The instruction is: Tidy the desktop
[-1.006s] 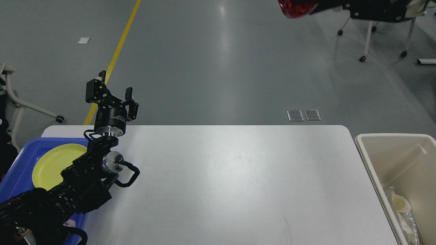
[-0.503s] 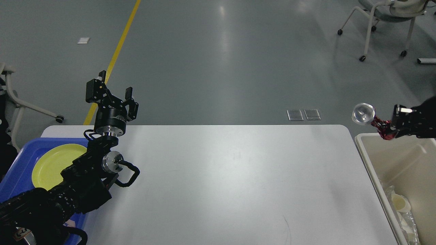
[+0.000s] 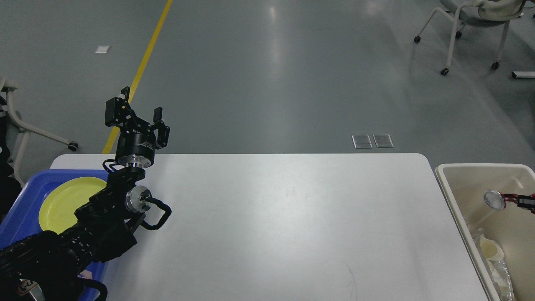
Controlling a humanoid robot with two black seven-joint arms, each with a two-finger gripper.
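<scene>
The white desktop [image 3: 292, 221] is bare except for my left arm over its left end. My left gripper [image 3: 136, 115] is open and empty, raised above the desk's far left corner with its fingers pointing level. My right gripper [image 3: 521, 201] shows only as a small dark tip at the right edge. It holds a clear round-ended object with a red crumpled part [image 3: 495, 199] over the inside of the beige bin [image 3: 449, 184].
A blue tray [image 3: 23, 205] with a yellow plate [image 3: 62, 202] sits at the desk's left end, partly under my left arm. The bin holds pale cups and clear plastic [image 3: 491, 250]. Wheeled chairs stand on the floor beyond.
My right gripper with the clear and red object came down from the top of the view to the bin's rim and now sits lower, inside the bin. The left arm has not moved.
</scene>
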